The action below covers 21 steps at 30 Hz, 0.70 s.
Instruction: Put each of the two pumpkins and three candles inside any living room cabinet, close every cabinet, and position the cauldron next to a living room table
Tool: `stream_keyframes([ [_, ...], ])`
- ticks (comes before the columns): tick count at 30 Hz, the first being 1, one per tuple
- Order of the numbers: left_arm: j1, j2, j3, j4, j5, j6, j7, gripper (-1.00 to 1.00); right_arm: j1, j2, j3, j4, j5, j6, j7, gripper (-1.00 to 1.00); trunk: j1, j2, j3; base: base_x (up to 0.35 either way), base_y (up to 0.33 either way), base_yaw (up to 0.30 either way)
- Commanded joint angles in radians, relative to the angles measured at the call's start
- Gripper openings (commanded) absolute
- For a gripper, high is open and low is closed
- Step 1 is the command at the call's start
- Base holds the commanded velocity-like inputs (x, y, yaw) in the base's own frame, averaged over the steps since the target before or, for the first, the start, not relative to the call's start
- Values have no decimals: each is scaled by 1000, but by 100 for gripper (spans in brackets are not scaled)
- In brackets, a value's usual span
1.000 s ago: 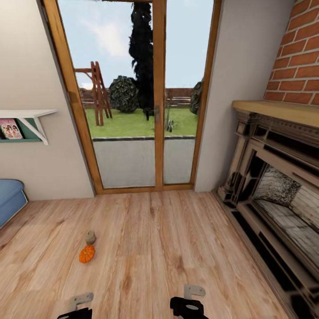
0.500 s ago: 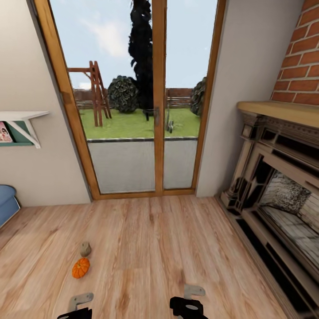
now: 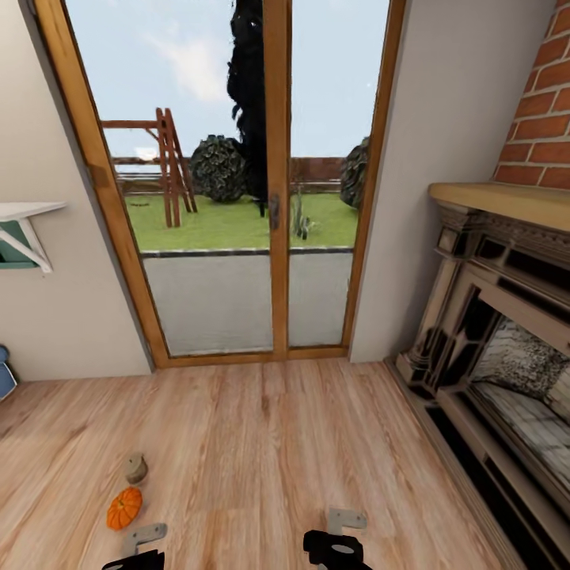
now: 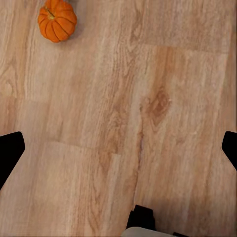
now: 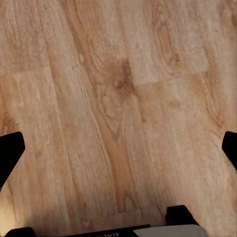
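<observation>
Nearest us, our left gripper [image 4: 118,148] & right gripper [image 5: 118,148] hang over bare wood floor [image 3: 277,443], fingers spread wide, nothing held in either. Just ahead of the left gripper sits a pumpkin [image 3: 124,507] on the floor, w/ a candle [image 3: 136,469] standing upright just beyond it, nearly touching. Farther on from the pumpkin we've got the glass door [image 3: 237,182] straight ahead, fireplace [image 3: 507,356] off to its right.
</observation>
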State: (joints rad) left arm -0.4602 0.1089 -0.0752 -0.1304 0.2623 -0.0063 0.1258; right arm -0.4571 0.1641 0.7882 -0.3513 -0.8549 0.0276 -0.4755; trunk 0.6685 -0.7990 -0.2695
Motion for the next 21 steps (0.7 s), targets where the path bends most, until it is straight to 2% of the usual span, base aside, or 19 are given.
stream_keyframes([
  [1,0,0,0,0,0,0,0,100,0,0,0,0,0,0,0,100,0,0,0,323,-93,0],
  [7,0,0,0,0,0,0,0,100,0,0,0,0,0,0,0,100,0,0,0,312,-71,0],
  [21,0,0,0,0,0,-1,0,100,0,1,2,0,0,0,0,100,0,0,0,277,60,3],
])
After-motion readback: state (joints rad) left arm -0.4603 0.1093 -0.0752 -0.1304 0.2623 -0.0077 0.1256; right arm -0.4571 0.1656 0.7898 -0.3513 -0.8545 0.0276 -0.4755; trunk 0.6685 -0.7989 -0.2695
